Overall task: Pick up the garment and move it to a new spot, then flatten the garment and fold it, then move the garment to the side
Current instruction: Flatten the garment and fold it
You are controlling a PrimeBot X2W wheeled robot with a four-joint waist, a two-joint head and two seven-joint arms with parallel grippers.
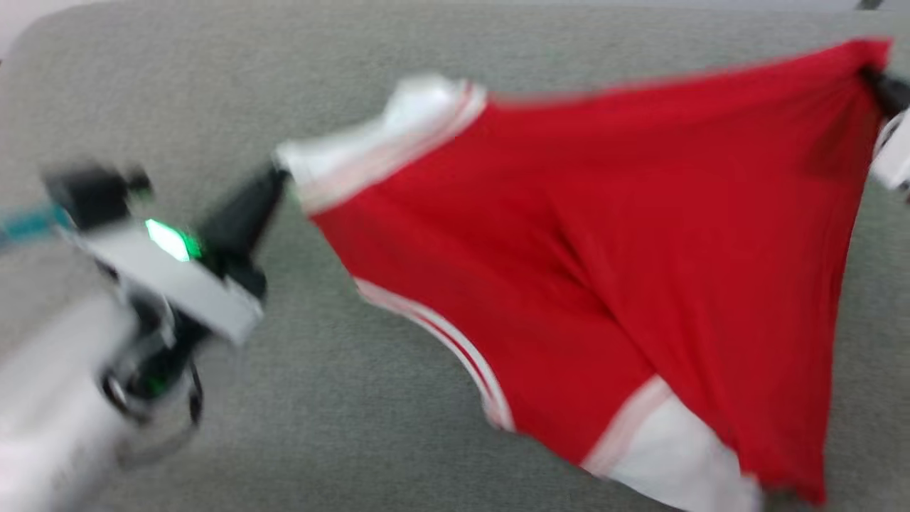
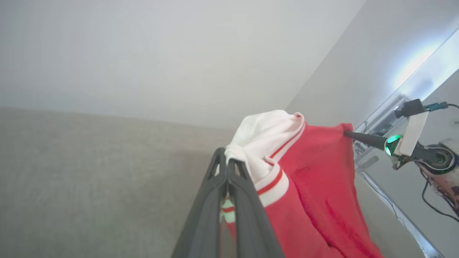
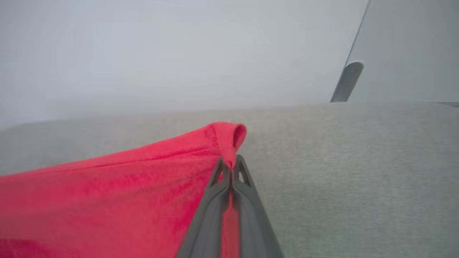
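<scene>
garment (image 1: 604, 235) clamped at both ends, spread above grey surface (image 1: 355, 398)

head view is motion-blurred, so fine detail is soft.
nearest: pale forearm (image 1: 50, 398) of the left arm at lower left, with a green light (image 1: 170, 240) lit on the wrist. lower white sleeve (image 1: 675, 462) hangs at the bottom edge, and the white double-stripe trim (image 1: 455, 348) runs along the red hem just left of it. cannot tell if that low part touches the surface.
mid: left gripper (image 1: 281, 178) has its fingers pressed together, pinching the upper white sleeve (image 1: 384, 142) at its striped cuff. left wrist view confirms it: white fabric is bunched at the closed tips and red body cloth drops away to the right.
the red body fans out from there, wrinkled, with its top edge pulled into a near-straight line across to the right.
far right: right gripper (image 1: 878, 78) is closed on the red corner. in the right wrist view a small fold of hem sticks up above the tips and red cloth runs down between the two fingers. the two grippers are well apart, with the garment taut between them.
farthest: the surface's far edge, a grey metal bracket (image 3: 347, 81) standing at it, and a pale wall (image 3: 179, 53) behind.
</scene>
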